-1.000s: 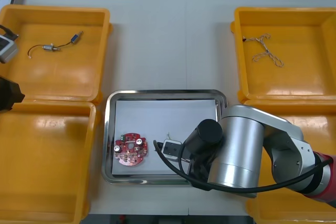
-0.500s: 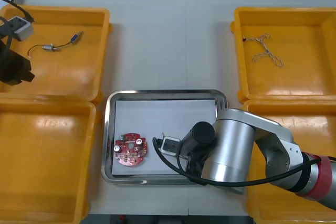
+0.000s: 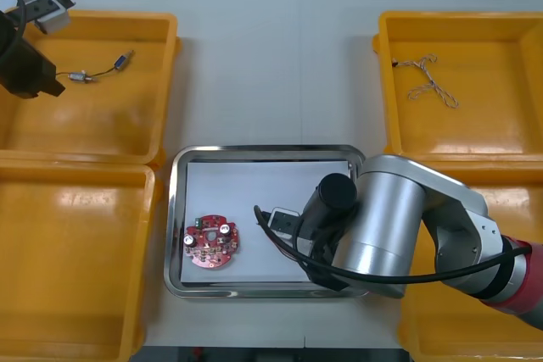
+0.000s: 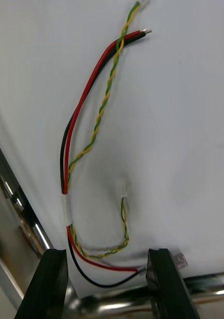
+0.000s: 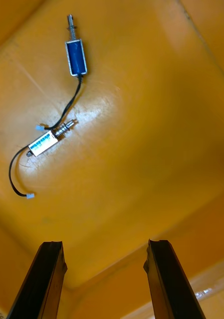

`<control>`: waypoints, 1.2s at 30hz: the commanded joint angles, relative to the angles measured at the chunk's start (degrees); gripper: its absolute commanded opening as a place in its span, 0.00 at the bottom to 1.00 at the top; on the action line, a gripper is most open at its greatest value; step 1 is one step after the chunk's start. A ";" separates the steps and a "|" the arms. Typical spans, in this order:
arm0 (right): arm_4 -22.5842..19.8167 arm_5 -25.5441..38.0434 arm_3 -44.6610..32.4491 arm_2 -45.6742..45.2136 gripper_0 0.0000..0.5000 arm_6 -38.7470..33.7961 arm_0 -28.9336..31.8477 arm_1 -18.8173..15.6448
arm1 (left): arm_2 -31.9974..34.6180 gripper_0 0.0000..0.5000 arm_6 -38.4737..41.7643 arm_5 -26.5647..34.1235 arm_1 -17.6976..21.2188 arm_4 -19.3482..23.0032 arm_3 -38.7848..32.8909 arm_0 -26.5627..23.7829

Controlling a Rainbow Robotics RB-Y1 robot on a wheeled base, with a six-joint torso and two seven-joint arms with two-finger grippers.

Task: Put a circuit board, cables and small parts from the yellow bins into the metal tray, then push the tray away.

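My right gripper (image 4: 107, 256) stands open low over the white inside of the metal tray (image 3: 254, 152). A red and yellow cable bundle (image 4: 87, 99) with black strands lies flat on the tray, its near end between my fingers and free of them. The round red circuit board (image 3: 210, 243) lies in the tray's near left part. My right arm (image 3: 373, 226) covers the tray's right side. My left gripper (image 3: 34, 78) hangs open over the far left yellow bin (image 3: 161, 82), a short way from two small metal parts (image 5: 45, 142), each with its own black cable.
A twisted blue and white cable (image 3: 428, 82) lies in the far right yellow bin (image 3: 386, 82). The near left bin (image 3: 76, 260) holds nothing that I can see. Bare table runs between the two far bins.
My right gripper has opened and let the cable bundle go onto the tray. My left arm has moved toward the table's far edge, over the far left bin.
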 commanded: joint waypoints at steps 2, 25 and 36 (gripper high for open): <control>-4.79 4.11 -4.76 -7.64 0.92 2.87 -1.29 1.28 | -1.47 0.98 -9.38 -3.00 -1.00 -4.79 4.10 -5.21; -17.01 13.13 -5.73 -39.81 0.93 -3.11 -0.94 0.75 | -4.64 1.00 -22.04 -23.48 -2.14 -8.57 17.98 -8.02; -18.86 13.13 -5.73 -48.34 0.92 -17.61 2.05 -3.55 | -5.52 1.00 -24.23 -28.66 -3.81 -10.68 20.18 -8.11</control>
